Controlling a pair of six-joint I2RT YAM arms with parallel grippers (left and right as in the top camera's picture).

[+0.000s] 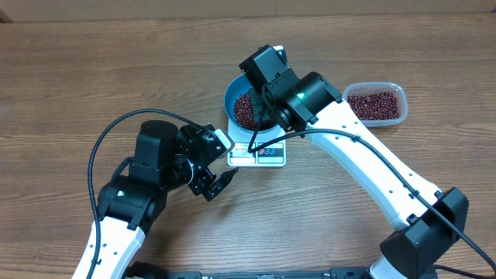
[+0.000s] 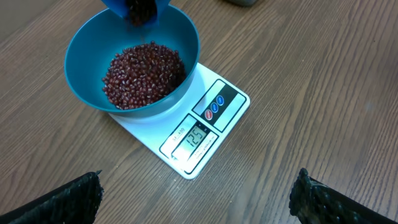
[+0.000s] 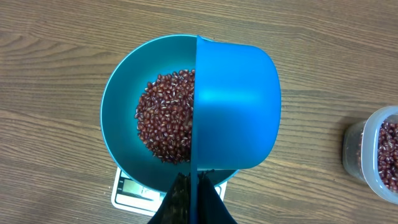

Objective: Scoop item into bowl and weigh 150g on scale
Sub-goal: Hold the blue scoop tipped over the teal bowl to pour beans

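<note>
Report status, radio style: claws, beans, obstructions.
Left claw open, empty, beside scale. Right claw shut on scoop over bowl. Beans in bowl on scale, display reads roughly 125. Nothing blocking.

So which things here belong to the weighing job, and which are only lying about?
In use: beans, blue bowl, scale, blue scoop in the right gripper, clear tub of more beans.
Not in use: left gripper, open, holding nothing; no stray object is visible.
</note>
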